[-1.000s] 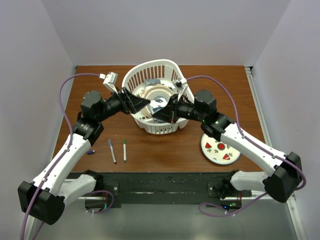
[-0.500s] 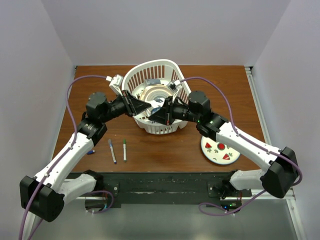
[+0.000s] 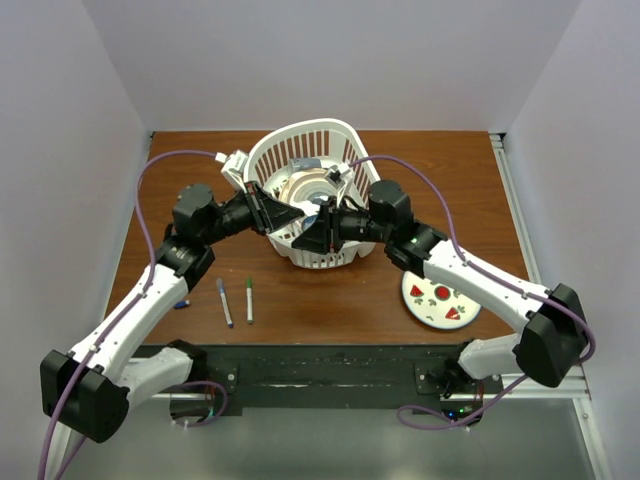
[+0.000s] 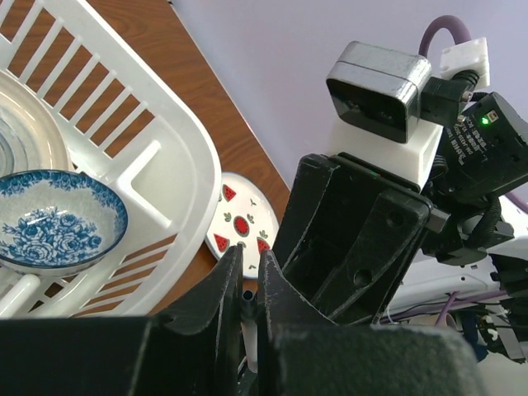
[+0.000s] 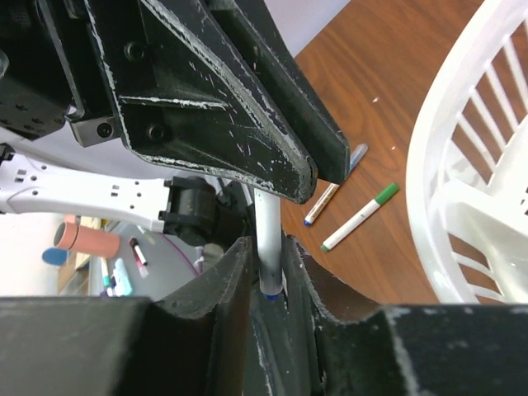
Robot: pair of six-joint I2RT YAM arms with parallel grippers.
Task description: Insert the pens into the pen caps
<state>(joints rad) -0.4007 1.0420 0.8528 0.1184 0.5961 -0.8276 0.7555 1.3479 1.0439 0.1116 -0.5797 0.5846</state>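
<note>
My left gripper (image 4: 248, 276) is clenched down to a thin slit. A slim pen (image 5: 268, 235) sits in that slit, and from my right wrist I see its pale barrel run up behind the left fingertip. My right gripper (image 5: 269, 262) flanks the same pen lower down, one finger close on each side, with the pen's blue end showing between them. I cannot tell whether those pads press the barrel or only stand beside it.

The two grippers meet tip to tip in the air, almost touching, with the pen spanning them. They hang over the near left part of the white basket (image 3: 330, 258), above its rim. Inside the basket rests a blue-flowered bowl (image 4: 58, 219), beside paler dishes that I cannot make out well.

On the brown table (image 3: 330, 300), left of the basket and near my left forearm, two more pens lie side by side, close but apart. The green-ended pen (image 3: 249, 299) is on the right and the greyish-ended pen (image 3: 224, 302) on the left. Further left, just beside my left arm, lies a small blue cap (image 3: 182, 303). On the other side, right of the basket and near my right arm, sits a white plate (image 3: 432, 306) painted with red fruit.
</note>
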